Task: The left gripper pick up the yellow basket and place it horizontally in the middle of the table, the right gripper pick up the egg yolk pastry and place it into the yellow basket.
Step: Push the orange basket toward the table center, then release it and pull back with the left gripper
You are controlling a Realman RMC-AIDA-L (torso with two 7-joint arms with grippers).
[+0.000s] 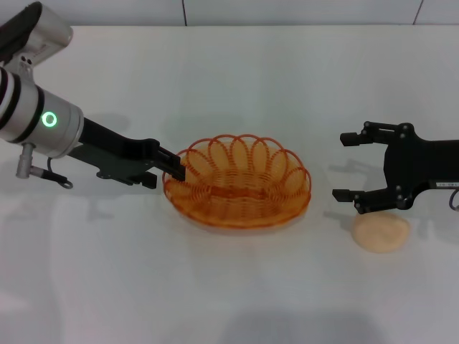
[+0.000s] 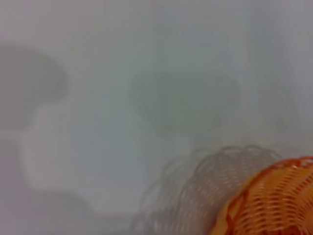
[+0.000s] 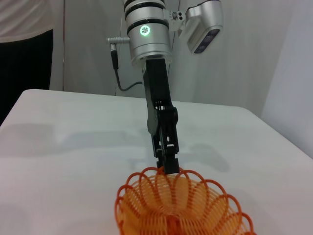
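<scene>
The orange basket sits lengthwise across the middle of the white table. My left gripper is opening at its left rim. The right wrist view shows that gripper at the far rim of the basket. A part of the basket shows in the left wrist view. The egg yolk pastry lies on the table to the right of the basket. My right gripper is open and empty, just behind and slightly left of the pastry, its fingers pointing toward the basket.
A person in a white top and black trousers stands beyond the table's far corner in the right wrist view. Bare table lies in front of the basket and behind it.
</scene>
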